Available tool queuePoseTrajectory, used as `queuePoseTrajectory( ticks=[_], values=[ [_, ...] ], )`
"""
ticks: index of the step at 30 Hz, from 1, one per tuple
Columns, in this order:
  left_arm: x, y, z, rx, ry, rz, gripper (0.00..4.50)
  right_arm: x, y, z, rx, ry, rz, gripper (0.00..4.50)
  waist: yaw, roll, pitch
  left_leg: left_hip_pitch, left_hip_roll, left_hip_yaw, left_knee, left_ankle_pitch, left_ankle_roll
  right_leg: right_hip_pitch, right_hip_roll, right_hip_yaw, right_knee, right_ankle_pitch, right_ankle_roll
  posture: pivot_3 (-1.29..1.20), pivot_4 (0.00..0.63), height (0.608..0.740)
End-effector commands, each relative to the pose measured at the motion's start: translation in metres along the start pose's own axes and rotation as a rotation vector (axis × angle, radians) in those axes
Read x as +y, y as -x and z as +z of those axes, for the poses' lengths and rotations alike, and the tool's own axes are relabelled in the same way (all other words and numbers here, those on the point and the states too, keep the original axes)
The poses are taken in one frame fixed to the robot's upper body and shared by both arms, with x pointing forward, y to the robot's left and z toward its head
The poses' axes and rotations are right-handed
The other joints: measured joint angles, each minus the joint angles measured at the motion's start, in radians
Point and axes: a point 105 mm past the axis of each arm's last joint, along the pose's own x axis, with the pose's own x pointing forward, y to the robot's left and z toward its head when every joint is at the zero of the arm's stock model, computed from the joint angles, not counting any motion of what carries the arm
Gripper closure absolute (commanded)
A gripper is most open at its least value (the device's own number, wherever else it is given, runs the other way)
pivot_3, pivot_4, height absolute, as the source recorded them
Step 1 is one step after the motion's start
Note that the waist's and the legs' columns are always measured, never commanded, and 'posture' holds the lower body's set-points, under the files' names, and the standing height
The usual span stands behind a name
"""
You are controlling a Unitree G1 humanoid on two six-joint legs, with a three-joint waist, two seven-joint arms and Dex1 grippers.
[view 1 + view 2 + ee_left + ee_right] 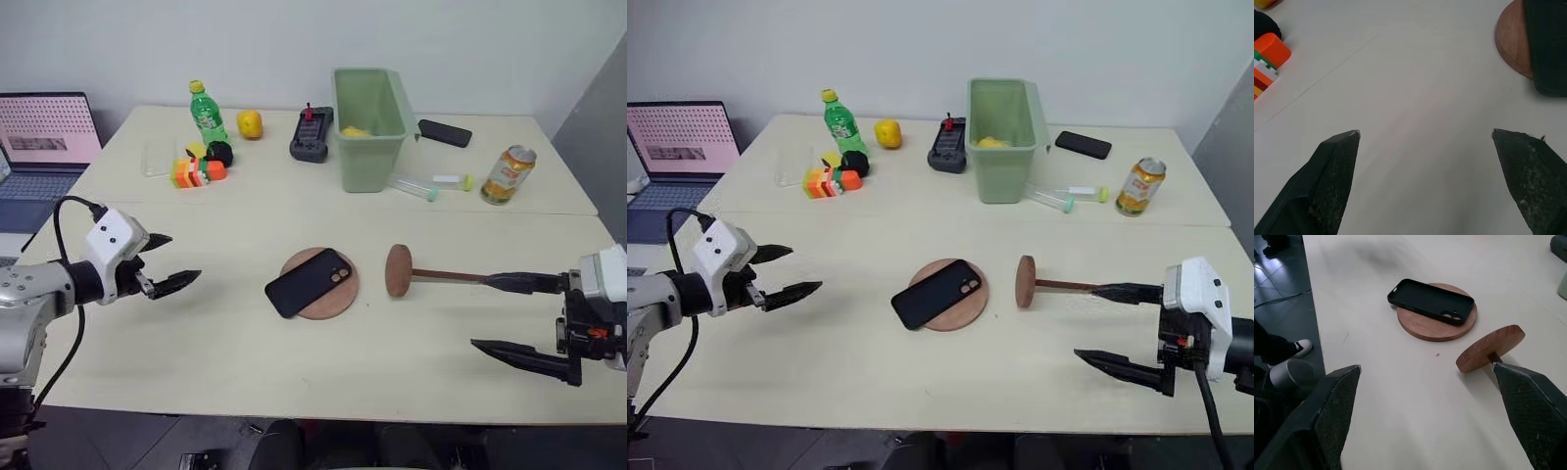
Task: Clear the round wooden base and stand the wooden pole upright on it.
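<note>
The left gripper [168, 262] hangs open over bare table [196, 352]. Near the middle lies the base [328, 296] with a black phone case [308, 282] resting across it. Just right of it the pole [446, 275] lies flat, disc end toward the base, rod running rightward under the open right gripper.

Lying across the round wooden base [331, 299], a black phone case [309, 282] is hiding its centre. Covering the far end of the wooden pole [446, 275], a right-gripper finger [524, 283]. Being cut off at the left edge, a laptop [44, 147]. Sitting inside the green bin [367, 122], something yellow, too hidden to identify.
</note>
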Motion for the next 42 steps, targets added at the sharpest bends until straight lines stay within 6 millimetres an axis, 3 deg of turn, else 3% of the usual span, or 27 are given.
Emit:
queuePoseTrajectory(
  ticks=[1,13,22,25,32,40,42],
  values=[
    [0.003,0.005,0.017,-0.056,-0.053,0.023,0.01,-0.002,-0.003,0.006,-0.021,0.029,0.003,0.00,0.000,0.000,0.000,0.000,0.000,0.000,0.000,0.000,0.000,0.000,0.000,0.000,0.000,0.000,0.000,0.00,0.150,0.740],
    [0.003,-0.005,0.025,-0.053,-0.125,0.027,0.01,-0.007,-0.008,0.007,-0.042,0.039,-0.016,0.00,0.001,0.000,0.001,0.000,0.000,0.000,-0.001,0.000,0.000,0.000,0.000,0.000,0.000,0.000,0.000,0.00,0.150,0.740],
    [-0.025,-0.019,0.039,-0.094,-0.203,-0.200,0.01,-0.007,-0.018,0.008,-0.042,-0.011,-0.070,0.00,0.001,0.000,0.001,0.000,0.000,0.000,-0.001,0.000,0.000,0.000,0.000,0.000,0.000,0.000,0.000,0.00,0.150,0.740],
    [-0.028,-0.036,0.044,-0.094,-0.191,-0.227,0.01,-0.004,-0.027,0.011,-0.060,-0.039,-0.067,0.00,0.002,-0.001,0.001,0.000,0.000,0.000,0.000,0.000,0.000,0.000,0.000,0.000,0.000,0.000,0.000,0.00,0.150,0.740],
    [-0.063,-0.098,0.062,-0.126,-0.188,-0.362,0.01,0.007,-0.056,0.017,-0.098,-0.061,-0.039,0.00,0.001,-0.001,0.001,-0.001,-0.002,0.000,0.000,0.000,0.000,0.000,0.001,-0.001,0.000,0.000,0.000,0.00,0.150,0.740],
    [-0.085,-0.126,0.064,-0.104,-0.167,-0.444,0.01,0.011,-0.060,0.021,-0.102,-0.039,-0.030,0.00,-0.001,-0.001,0.001,-0.006,-0.002,-0.001,0.003,0.000,0.000,-0.004,0.002,-0.001,0.000,0.000,0.000,0.00,0.150,0.740],
    [-0.088,-0.138,0.060,-0.072,-0.165,-0.437,0.37,0.013,-0.060,0.023,-0.101,-0.025,-0.021,0.00,-0.002,-0.001,0.001,-0.005,-0.001,-0.002,0.003,0.000,0.000,-0.004,0.002,-0.001,0.000,0.000,0.000,0.00,0.150,0.740]
  ],
)
